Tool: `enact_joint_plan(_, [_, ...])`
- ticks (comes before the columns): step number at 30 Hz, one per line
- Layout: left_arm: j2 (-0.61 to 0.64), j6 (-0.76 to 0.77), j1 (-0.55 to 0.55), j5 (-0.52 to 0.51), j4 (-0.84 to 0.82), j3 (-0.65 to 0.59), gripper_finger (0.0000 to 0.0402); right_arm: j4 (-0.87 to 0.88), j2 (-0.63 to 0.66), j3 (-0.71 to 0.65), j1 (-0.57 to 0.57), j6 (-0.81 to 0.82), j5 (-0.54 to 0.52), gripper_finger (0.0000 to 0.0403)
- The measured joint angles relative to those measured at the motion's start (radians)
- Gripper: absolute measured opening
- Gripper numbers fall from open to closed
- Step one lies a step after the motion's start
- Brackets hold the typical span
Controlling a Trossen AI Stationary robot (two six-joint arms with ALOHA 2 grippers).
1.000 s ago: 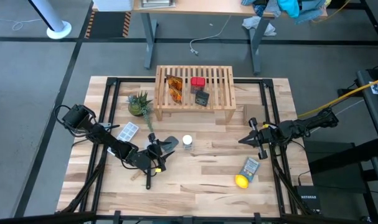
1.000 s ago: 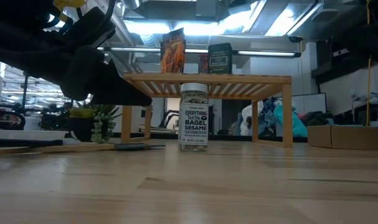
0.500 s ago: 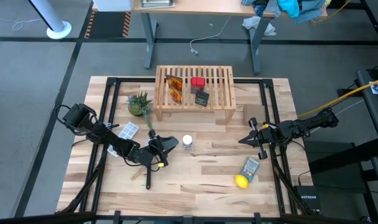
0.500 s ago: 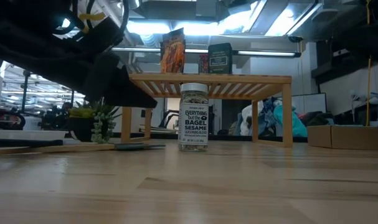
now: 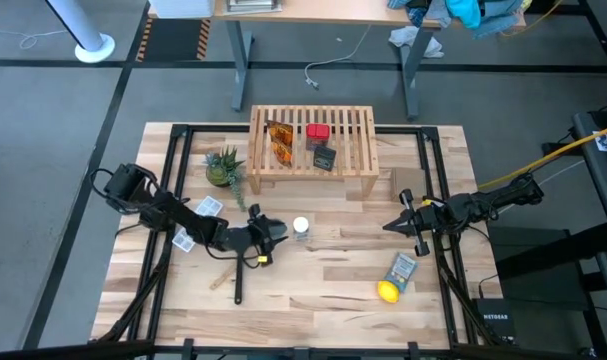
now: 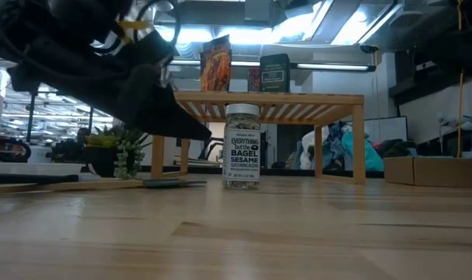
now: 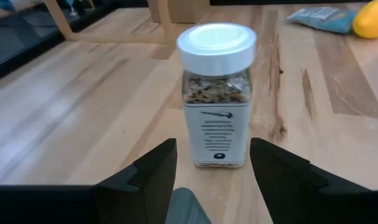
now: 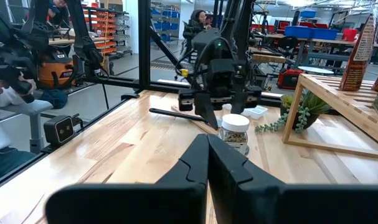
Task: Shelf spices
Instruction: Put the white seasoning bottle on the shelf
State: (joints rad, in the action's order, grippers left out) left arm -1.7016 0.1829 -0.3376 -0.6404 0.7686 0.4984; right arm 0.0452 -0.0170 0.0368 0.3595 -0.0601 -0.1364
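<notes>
Left gripper held open, fingers pointing at but still short of white-capped bottle, not yet touching. Bottle stood upright on table, just in front of shelf. Other spices already sat on shelf. For good grab, bottle best centred between fingers, squeezed low and gently. Right gripper kept shut, parked well right of bottle.

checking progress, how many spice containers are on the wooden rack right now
3 that I can make out on the low slatted wooden rack: an amber-orange clear packet at its left, a small red box mid-rack, a small black box just nearer. A second packet may hide behind the first.
</notes>
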Motion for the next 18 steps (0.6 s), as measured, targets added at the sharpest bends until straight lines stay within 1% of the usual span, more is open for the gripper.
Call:
enact_joint_plan(5, [0.000, 0.022, 0.036, 0.064, 0.008, 0.000, 0.0199, 0.000, 0.000, 0.000, 0.000, 0.000, 0.000, 0.0008])
enact_joint_plan(9, [0.000, 0.059, 0.040, 0.065, 0.008, 0.000, 0.0199, 0.000, 0.000, 0.000, 0.000, 0.000, 0.000, 0.0008])
enact_joint_plan(18, [0.000, 0.063, 0.038, 0.064, 0.030, 0.000, 0.0199, 0.000, 0.000, 0.000, 0.000, 0.000, 0.000, 0.0008])
